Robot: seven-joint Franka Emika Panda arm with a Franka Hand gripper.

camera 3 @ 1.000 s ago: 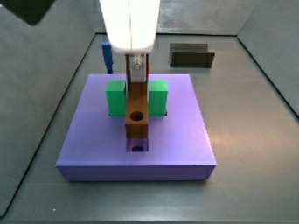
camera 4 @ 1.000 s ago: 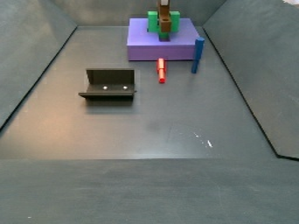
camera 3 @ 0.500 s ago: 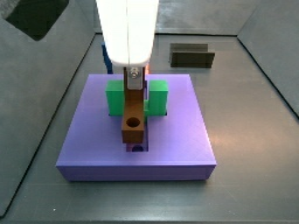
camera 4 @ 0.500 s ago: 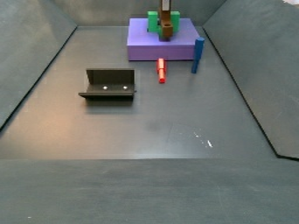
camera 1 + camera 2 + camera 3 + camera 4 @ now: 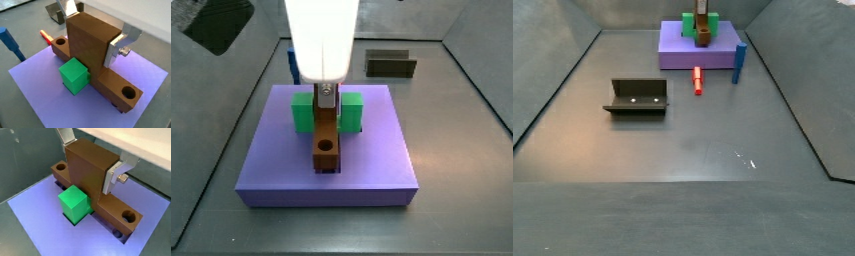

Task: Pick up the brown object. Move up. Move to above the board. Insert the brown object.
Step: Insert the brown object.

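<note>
Brown object (image 5: 93,188) — in tool (image 5: 90,160), on board (image 5: 47,223)

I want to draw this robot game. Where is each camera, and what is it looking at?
Wrist views: both ride on the arm, looking down at the gripper closed on the brown object over the board.
Side view: close by, facing the board; the arm shows.
Side view: far across the floor, board at the back.
All share the brown object.
</note>
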